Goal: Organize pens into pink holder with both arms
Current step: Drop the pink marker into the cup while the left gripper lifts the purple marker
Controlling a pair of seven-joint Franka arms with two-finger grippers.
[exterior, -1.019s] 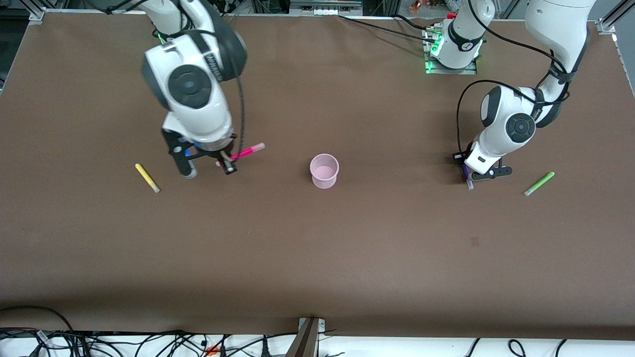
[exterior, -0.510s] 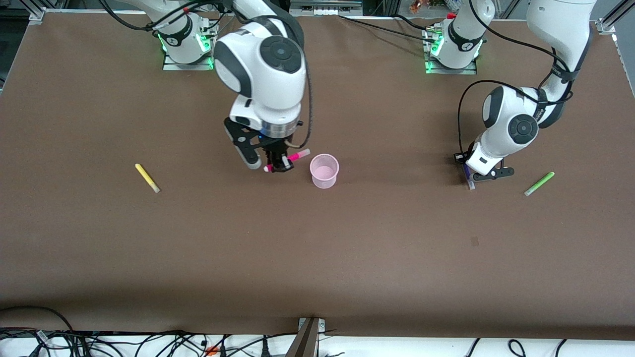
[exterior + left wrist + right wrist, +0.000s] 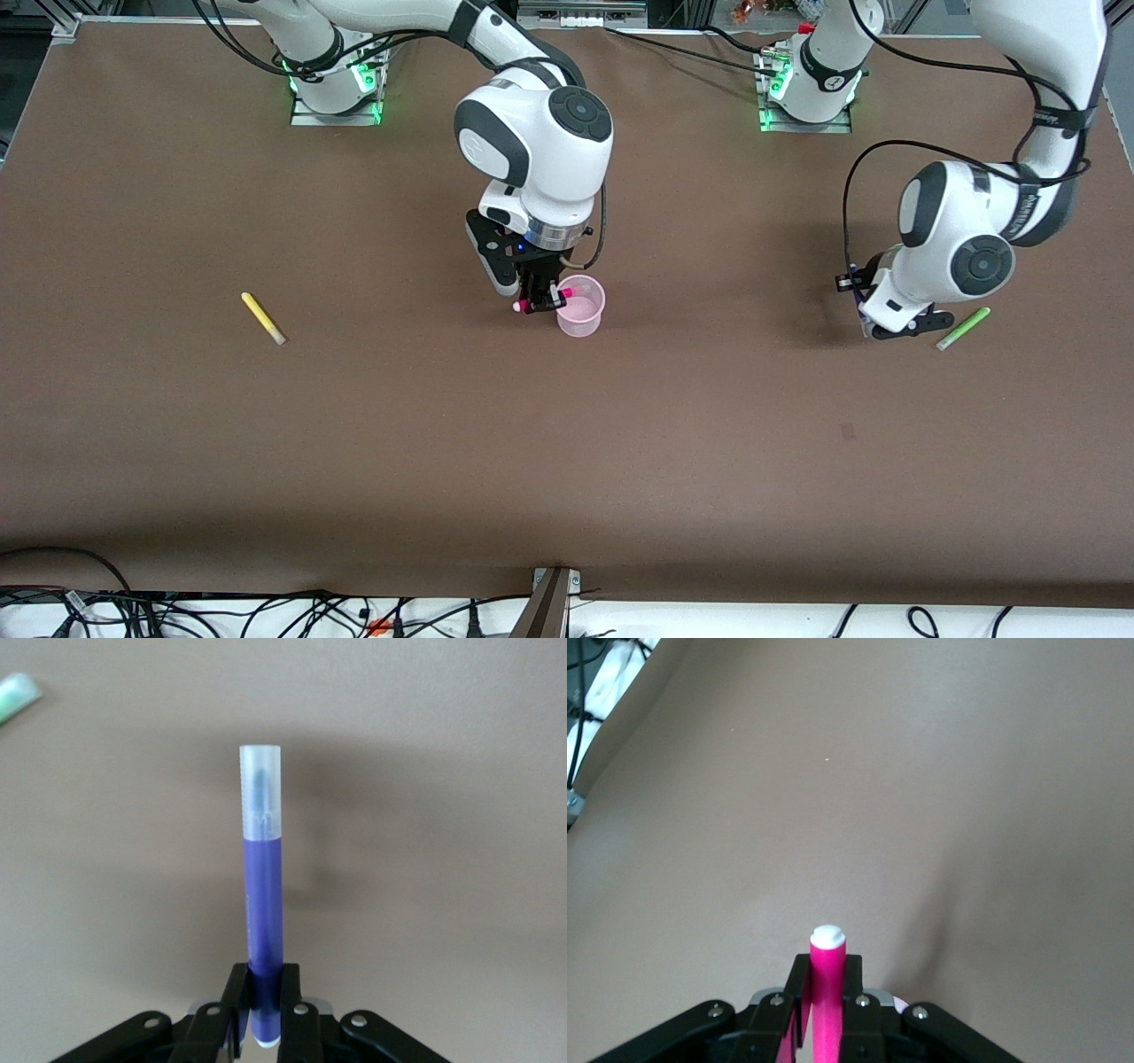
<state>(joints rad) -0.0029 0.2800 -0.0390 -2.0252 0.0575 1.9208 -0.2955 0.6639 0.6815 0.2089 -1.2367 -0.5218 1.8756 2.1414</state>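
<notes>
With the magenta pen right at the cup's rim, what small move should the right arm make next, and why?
Probably tip the magenta pen upright and centre it over the pink holder before letting go. The right gripper grips it nearly level at the rim, partly over the mouth; released so, it could bridge the rim or fall outside. The left gripper holds the purple pen.

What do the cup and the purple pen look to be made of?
Cup: likely thin translucent plastic, pale pink; the brown table tints its wall.
Purple pen, clamped in the left hand: smooth, slightly glossy plastic barrel; frosted, see-through cap with a dark tip showing inside.
</notes>
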